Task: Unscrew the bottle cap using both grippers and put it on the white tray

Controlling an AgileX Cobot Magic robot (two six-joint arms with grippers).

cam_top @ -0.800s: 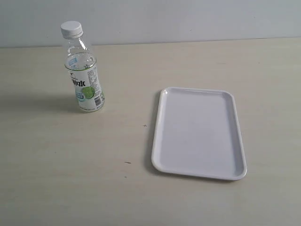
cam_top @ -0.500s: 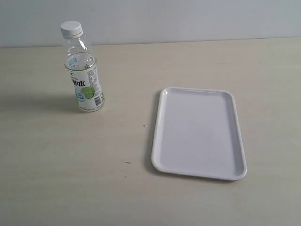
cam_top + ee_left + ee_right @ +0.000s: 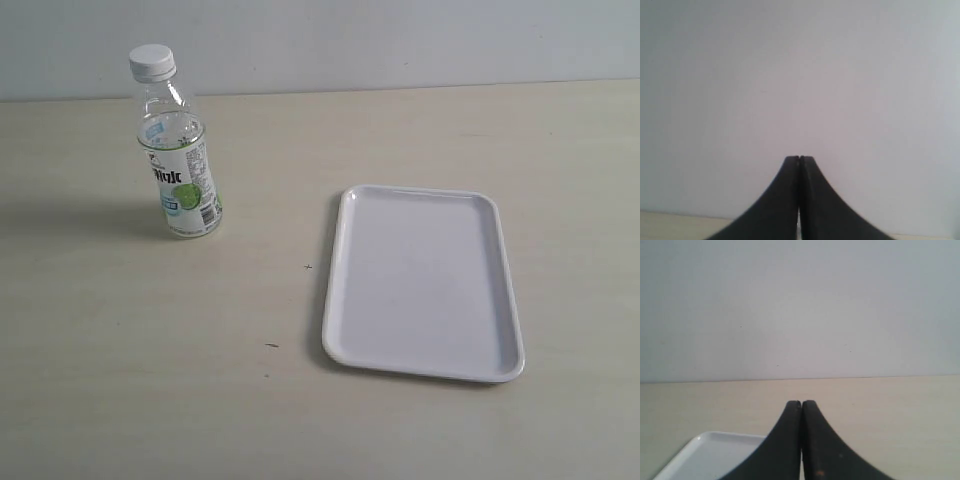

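Bottle (image 3: pixel 182 170) stands upright on the tabletop (image 3: pixel 150 350), cap (image 3: pixel 152 62) on, ready for a two-handed twist; tray (image 3: pixel 420 280) lies nearby. Left fingers (image 3: pixel 785 200), right fingers (image 3: pixel 785 440): both closed, empty.

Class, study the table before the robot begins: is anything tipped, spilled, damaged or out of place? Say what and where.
Nothing stands out. The bottle stands upright with its cap on, apart from the white tray, which lies flat and bare. No spill or damage shows; only two tiny dark specks mark the table.
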